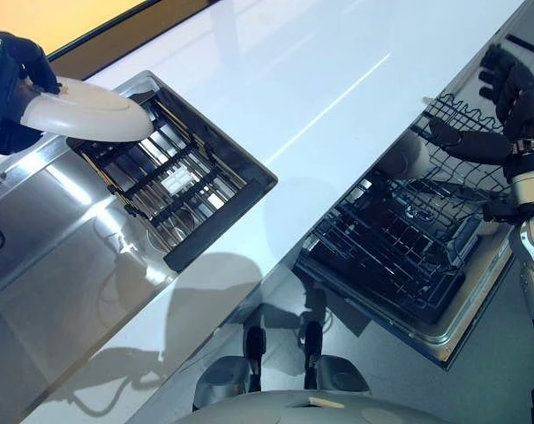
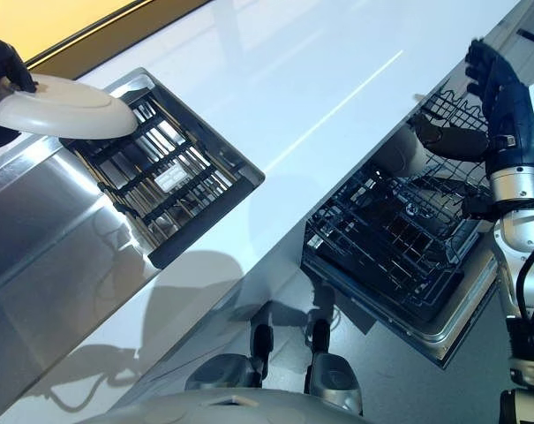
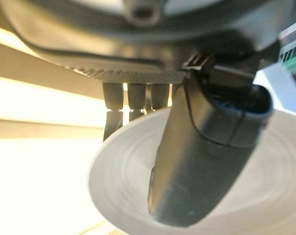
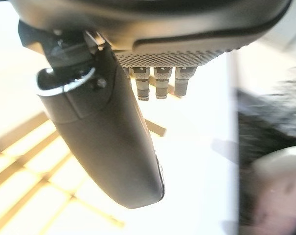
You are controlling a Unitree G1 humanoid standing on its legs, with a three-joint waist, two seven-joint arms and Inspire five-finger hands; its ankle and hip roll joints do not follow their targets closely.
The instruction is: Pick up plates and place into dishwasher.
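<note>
left wrist view shows our left hand (image 3: 196, 161) pinching the plate (image 3: 265, 196) by its rim for carrying, right hand (image 2: 500, 97) spread and moving over the dishwasher rack (image 2: 399, 247).

I can read no text, label, number or sign anywhere before me, neither on the plate (image 1: 86, 110) I hold nor on the dishwasher rack (image 1: 399, 238)
</note>
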